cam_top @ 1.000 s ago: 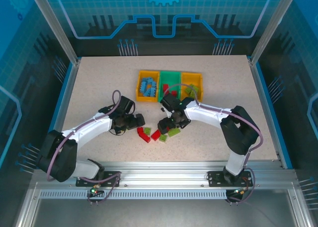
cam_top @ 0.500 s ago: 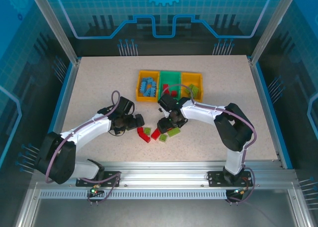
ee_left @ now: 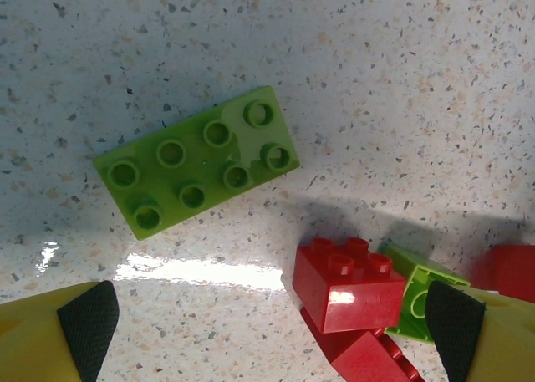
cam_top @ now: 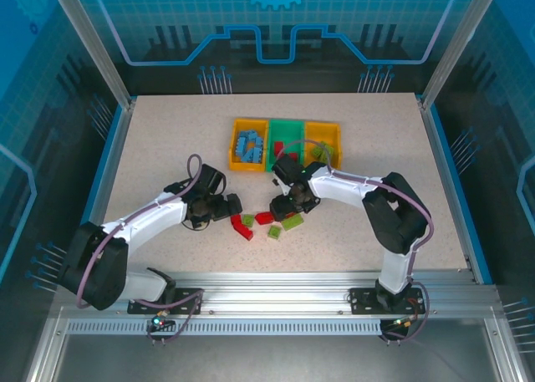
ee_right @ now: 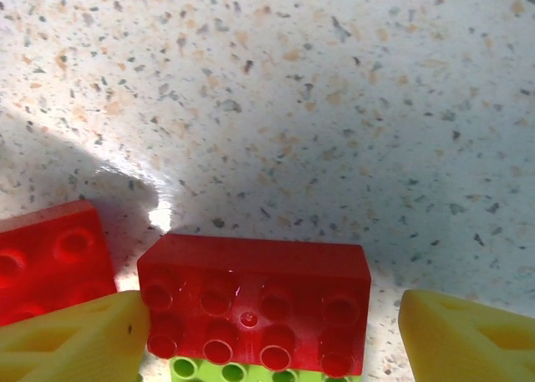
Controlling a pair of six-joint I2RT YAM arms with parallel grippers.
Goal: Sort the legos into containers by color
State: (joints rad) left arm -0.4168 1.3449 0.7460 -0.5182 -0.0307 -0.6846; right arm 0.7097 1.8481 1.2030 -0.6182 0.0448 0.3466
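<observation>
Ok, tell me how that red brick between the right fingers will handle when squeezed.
The red brick looks like rigid moulded plastic, so it probably won't flex. Its glossy faces may slip. Flat and boxy, it shouldn't roll.

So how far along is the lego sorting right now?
Done: blue bricks sit in the left orange-yellow bin, some red ones in the green bin, some light green ones in the right bin. In hand: the right fingers bracket a red brick on the table, grip unclear. Left: several loose red and green bricks near the open left fingers.
</observation>
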